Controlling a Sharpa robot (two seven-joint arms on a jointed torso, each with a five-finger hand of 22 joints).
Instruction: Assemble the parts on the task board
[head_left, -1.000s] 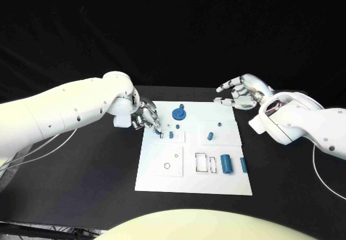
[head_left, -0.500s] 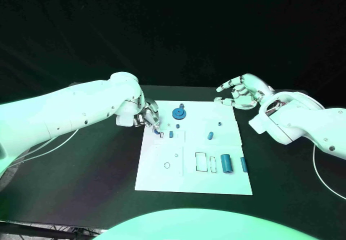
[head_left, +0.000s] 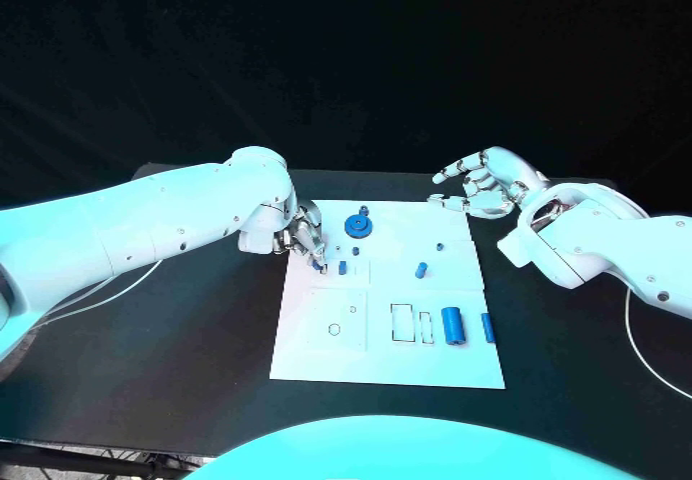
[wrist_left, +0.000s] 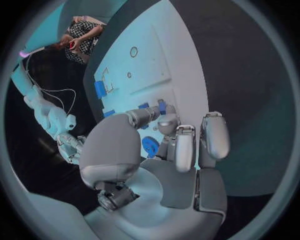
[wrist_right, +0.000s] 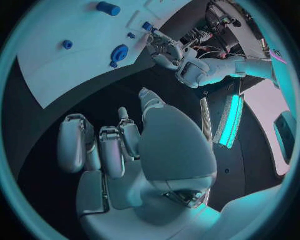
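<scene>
The white task board (head_left: 332, 360) lies mid-table. My left hand (head_left: 299, 238) hovers over the board's left edge, and its fingertips pinch a small blue part (head_left: 320, 267) next to a standing blue peg (head_left: 343, 268). The left wrist view shows the left hand (wrist_left: 169, 150) with a blue piece (wrist_left: 161, 106) at the thumb and finger tips. A blue gear (head_left: 358, 228) sits just beyond, also seen as the gear (wrist_left: 150, 146). My right hand (head_left: 483, 185) hangs off the board's far right corner, fingers loosely bent and apart, holding nothing.
On the board also lie a blue peg (head_left: 421, 269), a blue cylinder (head_left: 453, 325) and a short blue bar (head_left: 486, 327) beside rectangular slots (head_left: 404, 323). The right wrist view shows the board (wrist_right: 75, 65) and the gear (wrist_right: 119, 52). Black table surrounds the board.
My left hand has crept a little to the right over the board's edge, its fingertips staying at the small blue part. The right hand has not moved.
</scene>
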